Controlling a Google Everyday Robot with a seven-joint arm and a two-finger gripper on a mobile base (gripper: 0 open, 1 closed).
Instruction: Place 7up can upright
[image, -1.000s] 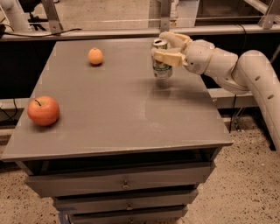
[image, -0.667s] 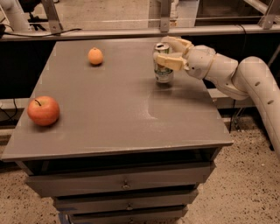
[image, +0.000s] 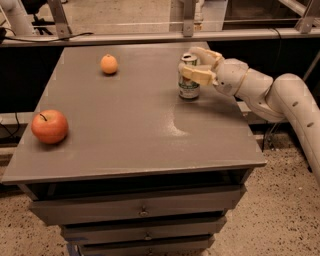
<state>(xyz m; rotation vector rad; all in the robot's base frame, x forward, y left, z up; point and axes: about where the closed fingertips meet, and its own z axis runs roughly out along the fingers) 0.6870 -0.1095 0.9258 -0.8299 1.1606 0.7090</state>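
The 7up can (image: 189, 86) is a small silver can with green and white markings. It stands upright near the table's right edge, its base on the grey tabletop (image: 140, 125). My gripper (image: 194, 64) reaches in from the right and is opening around the can's upper half. One cream finger (image: 198, 75) crosses the can's front and the other (image: 206, 53) curves behind it. The white arm (image: 260, 92) trails off to the right.
A red apple (image: 49, 126) sits near the table's left front edge. A small orange (image: 109, 64) lies at the back left. The table has drawers (image: 140, 210) below its front edge. A rail and metal legs run behind the table.
My gripper has lowered the can slightly, and the can's base now rests on the tabletop. The apple and the orange have not moved.
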